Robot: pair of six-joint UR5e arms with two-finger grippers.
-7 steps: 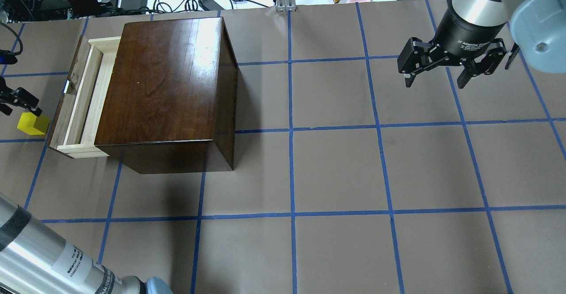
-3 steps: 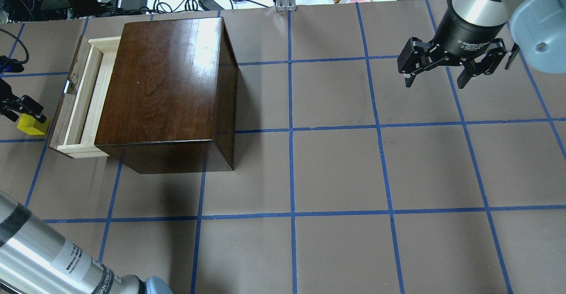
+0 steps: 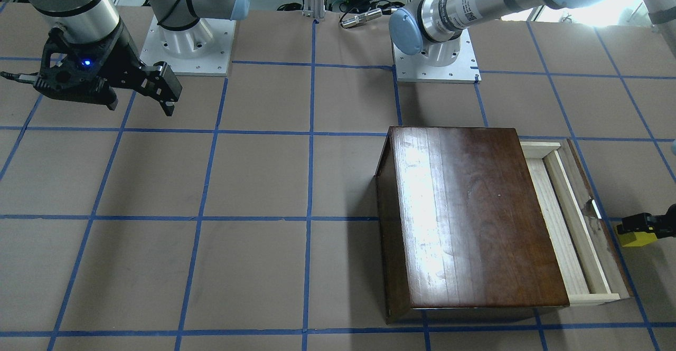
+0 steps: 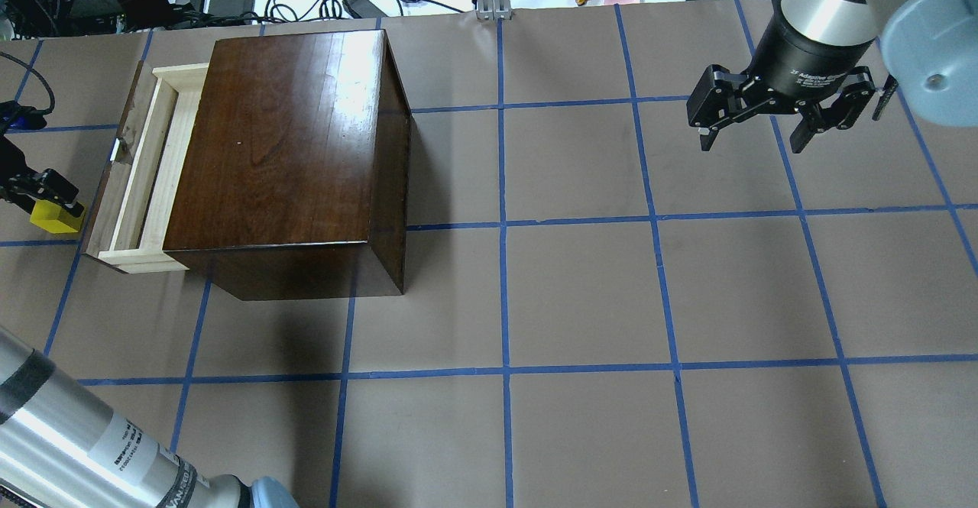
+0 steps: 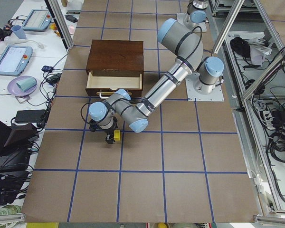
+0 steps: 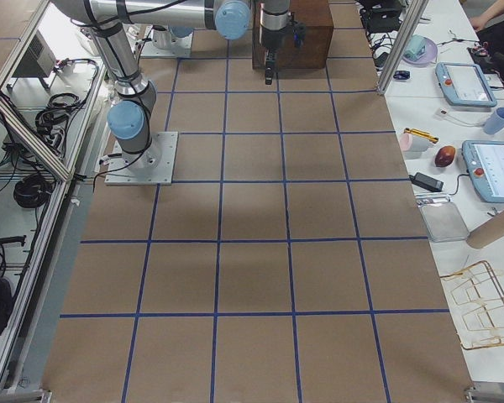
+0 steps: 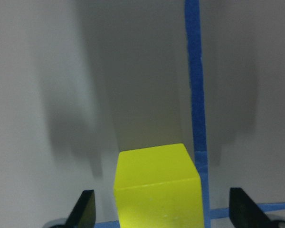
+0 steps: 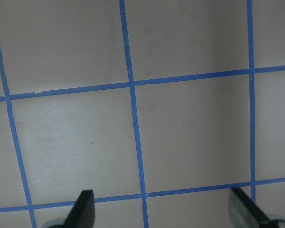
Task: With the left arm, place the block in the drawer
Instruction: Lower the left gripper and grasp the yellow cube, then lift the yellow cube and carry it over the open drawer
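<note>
The left gripper (image 7: 162, 211) is down at table level with its jaws spread wide. The block (image 7: 156, 183) sits squarely between them, with a gap of table showing on either side of it. Nothing is held yet: neither finger touches the yellow faces (in the wrist view both tips stand well outside the block's edges). The wide opening looks deliberate, giving room to straddle the block without nudging it. Because the block is centred, both pads should meet it together when the jaws close.

The drawer (image 4: 145, 179) lies just beside this gripper, on its side toward the middle of the table (image 4: 581, 294). It is pulled partway out of the wooden box (image 4: 283, 141). Its dark front panel is the part nearest the gripper, and the pale tray beyond it is open from above. That suggests a short carry: lift, clear the panel's top edge, move over the tray and release. Only a narrow strip of tray shows, so the drop probably has to land past the panel but short of the box's top.

The right gripper (image 4: 752, 137) hangs far off beyond the box, raised above the table, its jaws apart and empty. Its wrist view looks down on the taped grid alone. It seems parked out of the way, since the job belongs to the left arm (image 5: 164, 85).
</note>
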